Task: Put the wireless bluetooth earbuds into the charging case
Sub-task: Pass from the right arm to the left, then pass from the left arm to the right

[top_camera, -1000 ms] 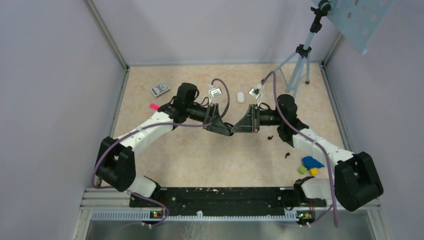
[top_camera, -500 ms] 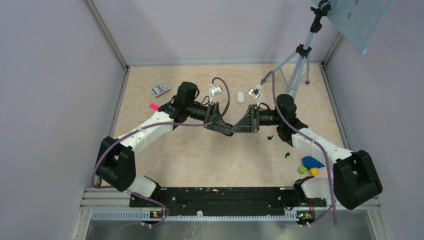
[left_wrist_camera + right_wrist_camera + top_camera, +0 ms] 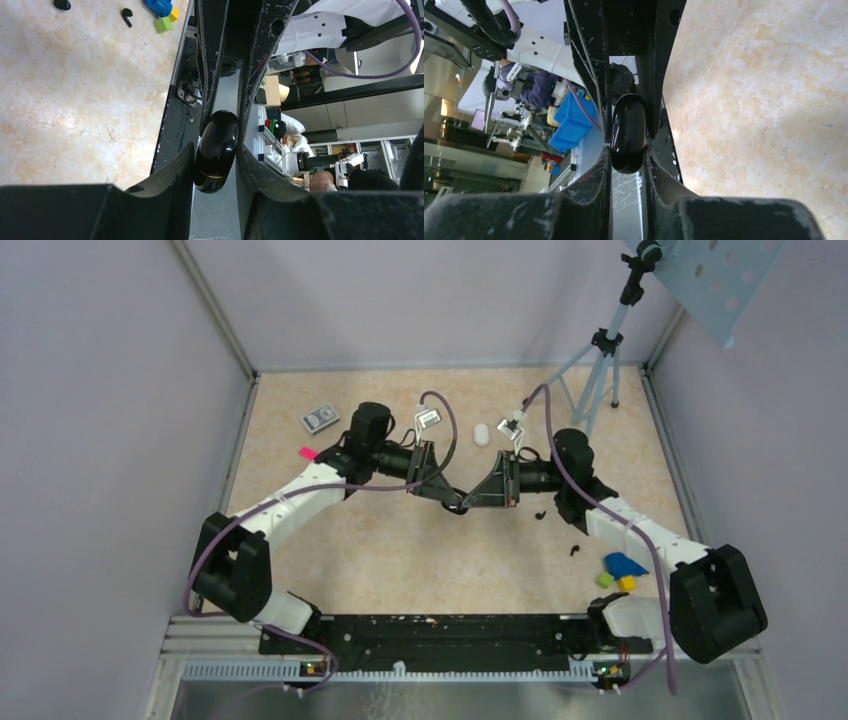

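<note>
A glossy black charging case [image 3: 218, 142] with a thin gold seam is held closed in mid-air between both grippers, above the table's middle [image 3: 463, 503]. My left gripper [image 3: 215, 172] is shut on one end of it. My right gripper [image 3: 628, 160] is shut on the other end [image 3: 628, 130]. Two black earbuds lie on the table to the right of my right gripper, one [image 3: 541, 514] near the arm and one [image 3: 576, 549] closer in. They also show in the left wrist view [image 3: 62, 4] [image 3: 127, 15]. No white earbuds can be made out.
A small white oval object [image 3: 481, 434] lies behind the grippers. Coloured toy blocks [image 3: 620, 570] sit at the near right. A grey box [image 3: 320, 418] and a pink piece [image 3: 308, 452] lie at the far left. A tripod [image 3: 598, 365] stands at the far right corner.
The left wrist has shifted slightly toward the back. The left gripper has closed on the black case, and the right stays closed on it at the same spot.
</note>
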{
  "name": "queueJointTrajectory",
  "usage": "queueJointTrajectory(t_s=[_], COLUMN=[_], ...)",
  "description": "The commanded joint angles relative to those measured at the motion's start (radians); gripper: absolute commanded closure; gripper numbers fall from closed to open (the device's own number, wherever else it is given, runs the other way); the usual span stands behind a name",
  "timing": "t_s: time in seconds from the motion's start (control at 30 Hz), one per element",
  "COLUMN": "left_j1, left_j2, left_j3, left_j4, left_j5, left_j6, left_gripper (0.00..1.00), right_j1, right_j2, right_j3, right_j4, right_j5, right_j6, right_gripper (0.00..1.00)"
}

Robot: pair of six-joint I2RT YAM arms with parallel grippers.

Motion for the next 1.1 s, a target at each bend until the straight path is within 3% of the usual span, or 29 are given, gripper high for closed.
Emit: queueJointTrajectory(t_s=[0.0, 0.1, 0.2, 0.3, 0.4, 0.6, 0.73, 0.9, 1.07], left_j1=[0.003, 0.003, 0.004, 0.012, 0.04, 0.085, 0.084, 0.082, 0.081], left_j2=[-0.036, -0.033, -0.028, -0.025, -0.035, -0.118, -0.125, -0.161, -0.163], left_j3=[-0.011, -0.01, -0.007, -0.007, -0.013, -0.127, -0.203, -0.265, -0.272], left_j4=[0.085, 0.082, 0.079, 0.082, 0.093, 0.35, 0.533, 0.6, 0.598], left_j5=[0.026, 0.021, 0.008, -0.013, -0.051, -0.182, -0.221, -0.268, -0.268], left_j6=[-0.022, -0.022, -0.025, -0.037, -0.071, -0.307, -0.477, -0.551, -0.568], left_gripper=[0.7, 0.86, 1.0, 1.0, 1.0, 1.0, 1.0, 1.0, 1.0], right_j1=[0.008, 0.008, 0.008, 0.007, 0.007, 0.023, 0.122, 0.184, 0.184], right_j2=[-0.015, -0.015, -0.02, -0.05, -0.086, -0.196, -0.227, -0.208, -0.151], right_j3=[0.01, 0.009, 0.022, 0.043, 0.039, -0.136, -0.179, -0.207, -0.207], right_j4=[0.008, 0.001, -0.025, -0.099, -0.122, 0.19, 0.245, 0.322, 0.396], right_j5=[0.01, 0.017, 0.019, 0.078, 0.156, 0.373, 0.55, 0.704, 0.709], right_j6=[-0.033, -0.034, -0.038, -0.068, -0.049, 0.2, 0.189, 0.211, 0.244], right_gripper=[1.0, 0.97, 0.55, 0.39, 0.35, 0.32, 0.31, 0.32, 0.33])
